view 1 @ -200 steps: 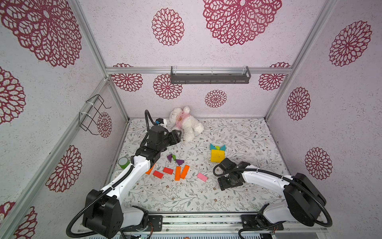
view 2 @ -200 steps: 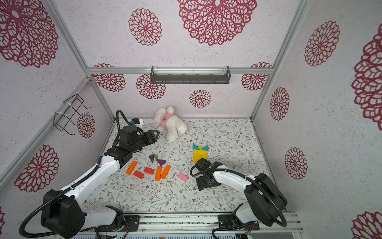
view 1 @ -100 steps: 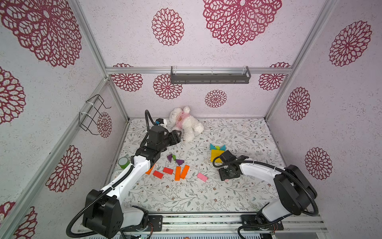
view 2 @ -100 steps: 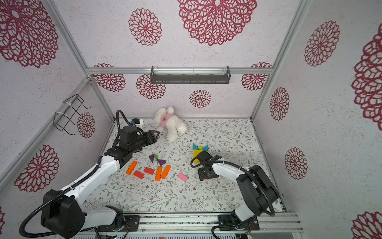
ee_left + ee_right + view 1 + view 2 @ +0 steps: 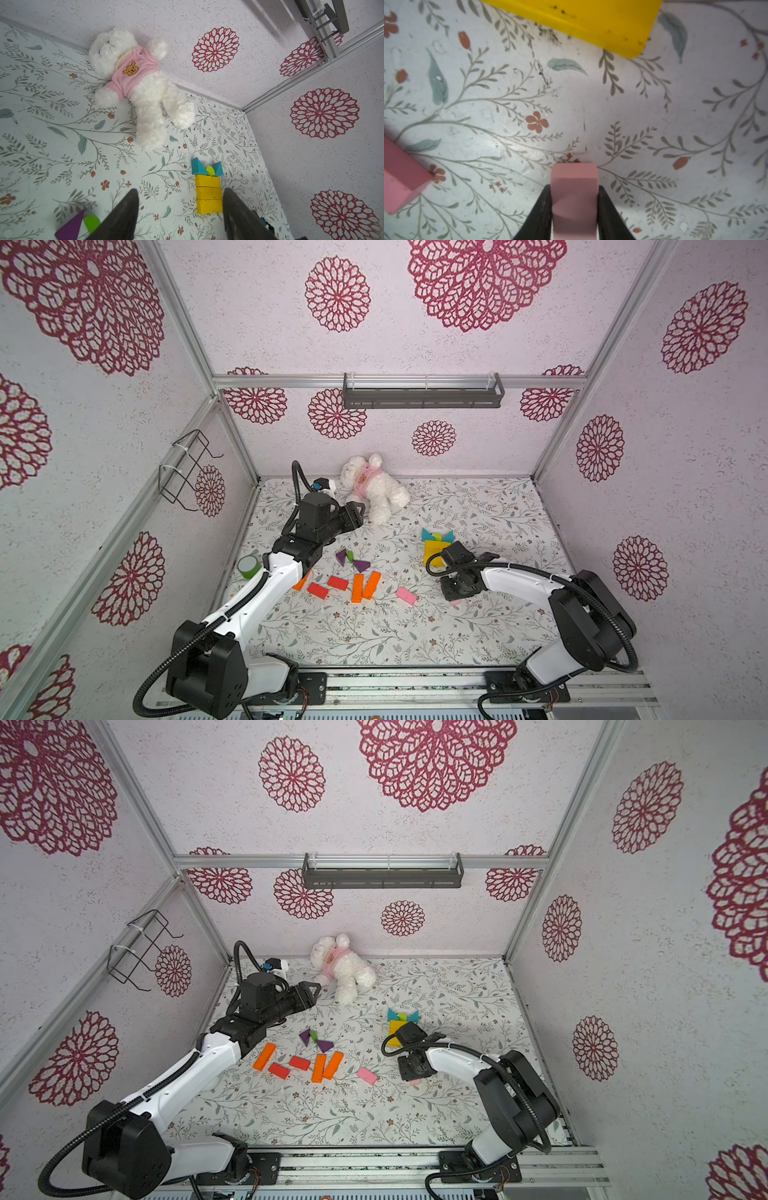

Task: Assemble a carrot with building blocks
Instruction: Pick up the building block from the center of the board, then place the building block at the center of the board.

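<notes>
My right gripper (image 5: 574,188) is shut on a small pink block (image 5: 574,174), low over the floral floor; in a top view the gripper (image 5: 459,593) hides most of that block. Another pink block (image 5: 406,595) lies just to its left. Behind the gripper, yellow blocks (image 5: 432,551) form a stack, topped by teal triangles (image 5: 436,536) and a lime cylinder. Orange bars (image 5: 363,585), red bars (image 5: 337,583) and purple triangles (image 5: 360,565) lie at centre left. My left gripper (image 5: 180,207) hangs open and empty above the floor near the plush bear.
A white plush bear in pink (image 5: 374,489) lies against the back wall. A green cup (image 5: 248,567) stands by the left wall beside my left arm. A grey shelf (image 5: 422,396) and a wire rack (image 5: 183,472) are fixed to the walls.
The right jaws have closed from wide open onto the pink block. The right wrist shifted slightly toward the back wall. The left arm has not moved.
</notes>
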`<state>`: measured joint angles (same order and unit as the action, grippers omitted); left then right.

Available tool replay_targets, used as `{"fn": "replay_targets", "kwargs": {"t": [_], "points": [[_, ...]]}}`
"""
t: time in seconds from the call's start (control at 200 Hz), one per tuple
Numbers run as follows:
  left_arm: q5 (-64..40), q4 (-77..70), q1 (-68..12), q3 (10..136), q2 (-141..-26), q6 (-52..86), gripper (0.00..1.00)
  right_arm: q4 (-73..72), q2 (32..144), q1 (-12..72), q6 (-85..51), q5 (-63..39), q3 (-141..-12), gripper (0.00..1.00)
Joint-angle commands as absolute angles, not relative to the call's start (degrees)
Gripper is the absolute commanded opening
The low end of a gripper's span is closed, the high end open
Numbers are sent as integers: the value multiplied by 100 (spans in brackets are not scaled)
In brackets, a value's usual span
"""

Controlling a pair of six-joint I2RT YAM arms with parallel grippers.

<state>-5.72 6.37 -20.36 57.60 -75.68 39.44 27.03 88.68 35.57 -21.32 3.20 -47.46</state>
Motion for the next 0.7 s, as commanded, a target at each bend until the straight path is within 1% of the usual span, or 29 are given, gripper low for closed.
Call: {"fn": "replay_targets", "kwargs": {"t": [0.0,0.145,0.42,0.611,0.661,0.696], "points": [[-541,658,-2061,5906,-7603,3927,66,2724,8683,3593,-2187,401,-4910,32],[-525,659,-2060,5906,-7591,3917,66,2708,8816,3595,-1907,415,-5220,32],[-449,677,-2061,5906,-7559,3835,66,2915,9775,3612,-1396,360,-6271,32],[-455,677,-2061,5906,-7550,3839,67,2944,9938,3669,-1248,209,-6407,32],[-466,665,-2058,5906,-7557,3848,66,2920,9972,3676,-1252,212,-6407,33],[-483,671,-2062,5906,-7551,3857,66,2898,9985,3676,-1263,203,-6400,36]]}}
